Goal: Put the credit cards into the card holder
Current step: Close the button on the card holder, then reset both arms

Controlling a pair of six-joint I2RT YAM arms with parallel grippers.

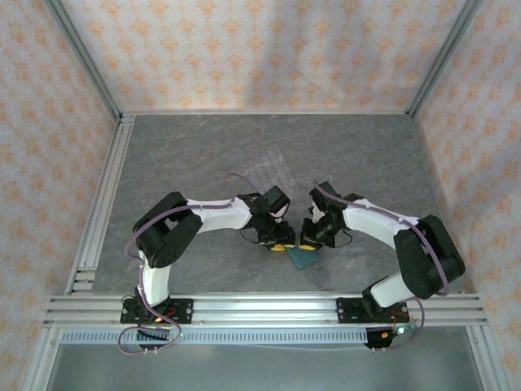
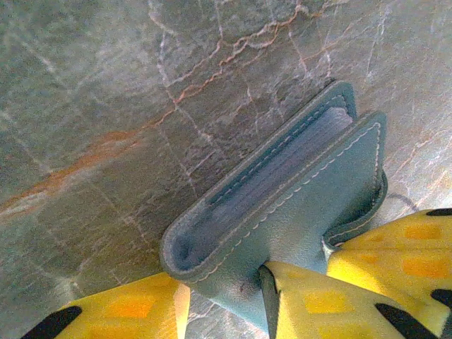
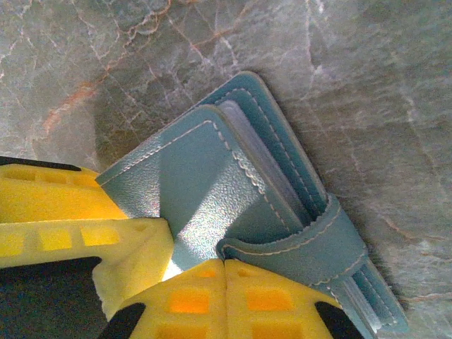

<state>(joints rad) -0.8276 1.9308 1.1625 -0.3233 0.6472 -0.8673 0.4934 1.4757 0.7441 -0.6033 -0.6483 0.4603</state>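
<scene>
The teal card holder (image 1: 309, 259) lies folded on the grey stone table between both arms. In the left wrist view the card holder (image 2: 282, 191) gapes a little, showing pale sleeves inside. My left gripper (image 2: 224, 275) is part open across its near corner; its yellow fingers (image 3: 106, 233) pinch the cover's edge. The card holder (image 3: 205, 183) has a clasp strap (image 3: 304, 244) wrapped over its front. My right gripper (image 3: 226, 263) is shut, pads pressed together at the strap's end. From above, the left gripper (image 1: 281, 243) and right gripper (image 1: 313, 236) nearly touch. The credit cards are hidden.
A clear plastic rack (image 1: 269, 167) lies on the table behind the grippers. Aluminium rails (image 1: 106, 195) edge the table at left and front, and patterned walls close the back and sides. Open table stretches to either side of the arms.
</scene>
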